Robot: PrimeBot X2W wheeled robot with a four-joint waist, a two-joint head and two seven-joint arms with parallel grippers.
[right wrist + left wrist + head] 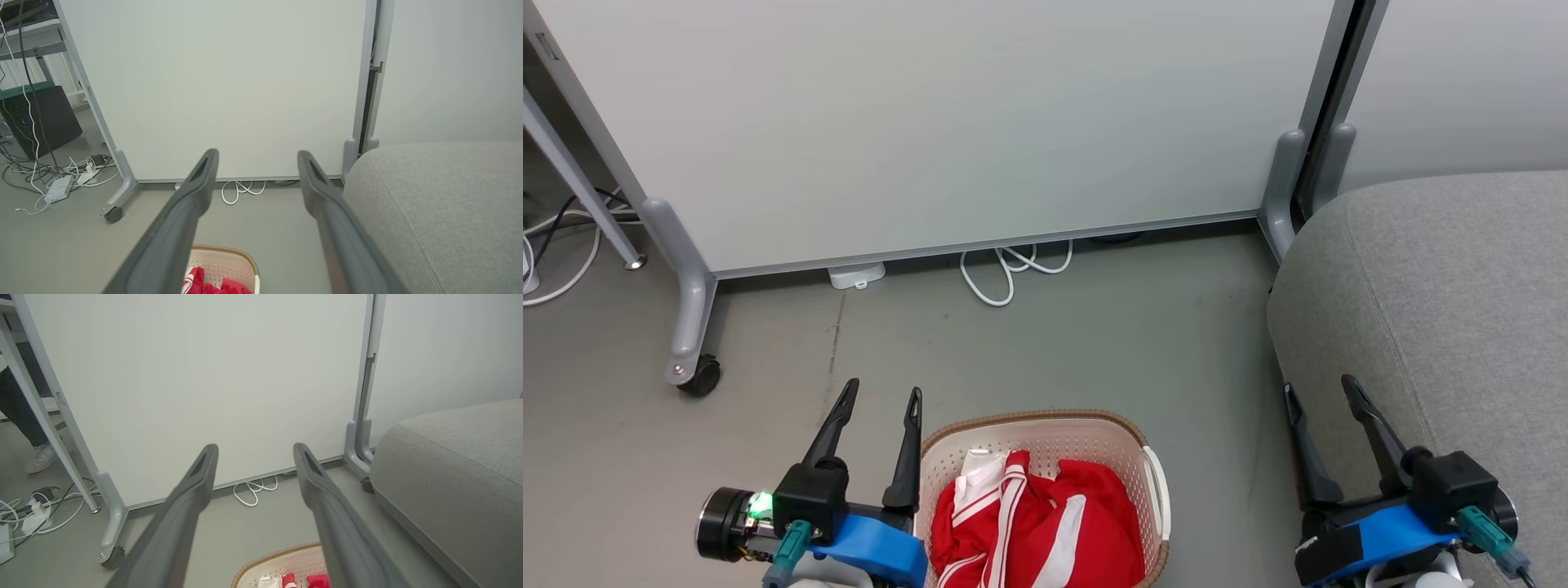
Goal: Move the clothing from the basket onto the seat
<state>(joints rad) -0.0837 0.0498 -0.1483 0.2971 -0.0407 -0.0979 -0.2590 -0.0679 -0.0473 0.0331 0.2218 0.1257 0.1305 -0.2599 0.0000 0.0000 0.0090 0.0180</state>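
The cream basket (1094, 433) with a brown woven rim stands on the floor at the bottom middle of the head view. Red clothing (1037, 523) with white stripes lies bunched inside it. My left gripper (882, 396) is open just left of the basket's rim, holding nothing. My right gripper (1319, 388) is open at the lower right, over the front edge of the grey seat (1445, 286). The left wrist view catches the basket rim (269, 559), a bit of the clothing (316, 581) and the seat (461, 469). In the right wrist view are the basket (222, 261), clothing (204, 283) and seat (441, 204).
A pale partition panel (931, 122) on grey wheeled legs (690, 327) stands behind the basket. White cables (1013, 269) lie at its foot. At the left, more cables and a power strip (57, 188) lie by a dark box (36, 118). A person's shoe (39, 457) shows beyond the panel.
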